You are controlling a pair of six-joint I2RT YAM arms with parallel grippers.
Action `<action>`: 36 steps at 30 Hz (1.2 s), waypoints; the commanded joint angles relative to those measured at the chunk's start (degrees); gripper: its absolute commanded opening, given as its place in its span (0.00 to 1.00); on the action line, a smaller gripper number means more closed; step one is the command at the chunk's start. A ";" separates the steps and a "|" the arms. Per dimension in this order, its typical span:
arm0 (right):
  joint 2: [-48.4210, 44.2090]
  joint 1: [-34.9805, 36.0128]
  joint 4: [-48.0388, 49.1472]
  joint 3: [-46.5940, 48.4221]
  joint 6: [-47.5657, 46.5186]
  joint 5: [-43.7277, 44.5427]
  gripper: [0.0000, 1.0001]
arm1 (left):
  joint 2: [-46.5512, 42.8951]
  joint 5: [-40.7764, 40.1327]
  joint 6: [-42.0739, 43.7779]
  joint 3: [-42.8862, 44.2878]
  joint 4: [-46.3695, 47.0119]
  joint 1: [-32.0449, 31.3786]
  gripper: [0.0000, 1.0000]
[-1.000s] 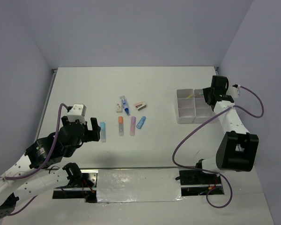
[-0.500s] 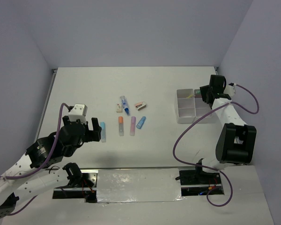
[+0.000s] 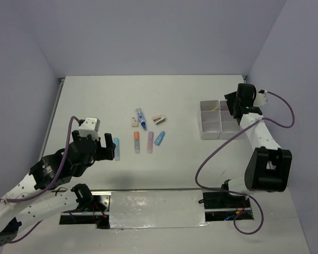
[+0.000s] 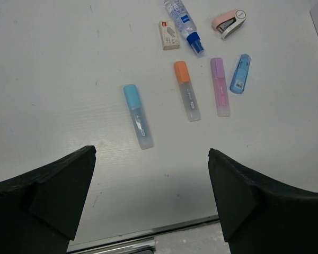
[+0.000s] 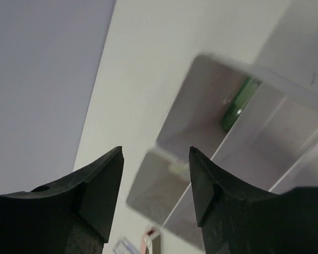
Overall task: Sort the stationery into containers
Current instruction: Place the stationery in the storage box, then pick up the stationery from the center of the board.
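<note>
Black jaws of our left gripper (image 4: 151, 153) stand wide, gripping nothing. Beyond them we see a blue marker (image 4: 137, 116), orange marker (image 4: 186, 91) and purple marker (image 4: 220, 87), then an eraser (image 4: 168, 35), glue tube (image 4: 183, 18) and pink stapler (image 4: 229, 23). Far right, our right gripper (image 5: 155, 151) hovers part-open and empty over the containers (image 3: 211, 126); a green item (image 5: 238, 100) lies in one compartment.
</note>
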 commanded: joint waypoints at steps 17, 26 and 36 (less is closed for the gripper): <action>11.82 50.74 -22.05 10.30 -4.98 15.93 0.85 | 0.93 -8.53 -6.17 2.20 -3.92 2.96 0.99; 27.68 54.18 -24.63 19.55 -4.45 14.09 0.82 | -0.92 -6.95 -4.77 1.77 -2.69 3.05 0.99; 33.84 54.00 -25.42 21.75 -5.32 13.39 0.73 | -0.83 -5.99 -3.97 1.59 -1.98 2.96 0.99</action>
